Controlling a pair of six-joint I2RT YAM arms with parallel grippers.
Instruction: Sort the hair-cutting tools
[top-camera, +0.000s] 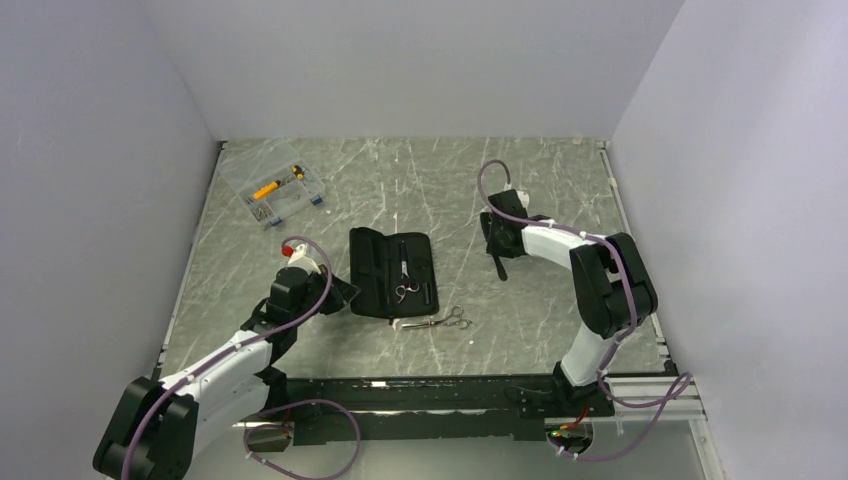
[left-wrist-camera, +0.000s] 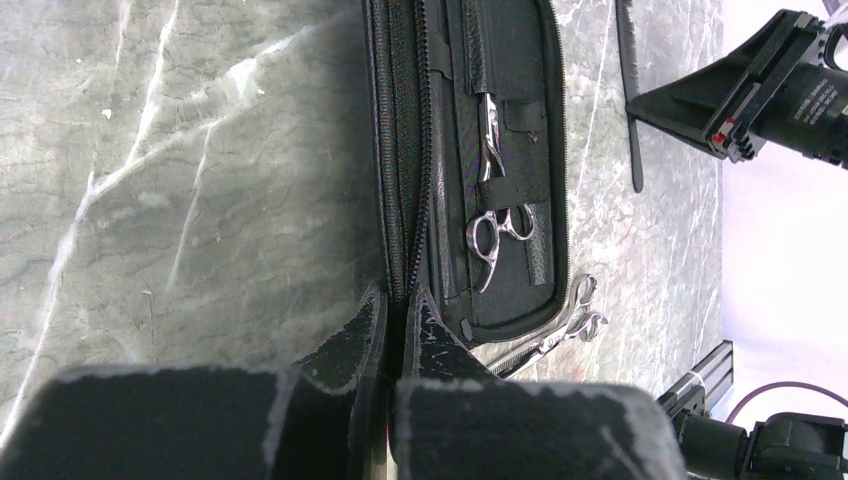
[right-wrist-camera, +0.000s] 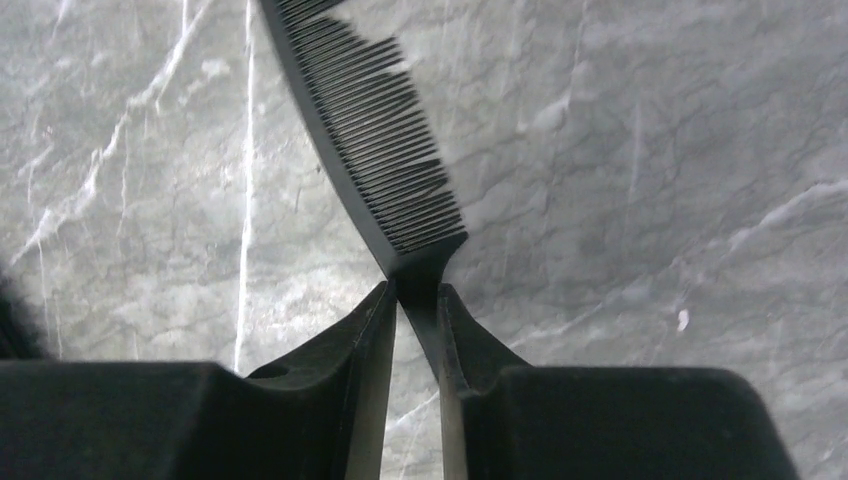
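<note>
The black zip case (top-camera: 375, 275) lies open at the table's middle. One pair of silver scissors (top-camera: 404, 285) sits strapped inside it and also shows in the left wrist view (left-wrist-camera: 492, 235). The second pair of scissors (top-camera: 440, 321) lies on the table just off the case's near right corner, also in the left wrist view (left-wrist-camera: 575, 318). My left gripper (left-wrist-camera: 403, 300) is shut on the case's (left-wrist-camera: 450, 150) zip edge on its left side. My right gripper (right-wrist-camera: 415, 292) is closing on the middle of the black comb (right-wrist-camera: 375, 130), right of the case (top-camera: 500, 266).
A clear plastic box (top-camera: 275, 192) with yellow and small parts stands at the back left. The grey marble-patterned table (top-camera: 540, 330) is walled on three sides. A black rail (top-camera: 420, 385) runs along the near edge.
</note>
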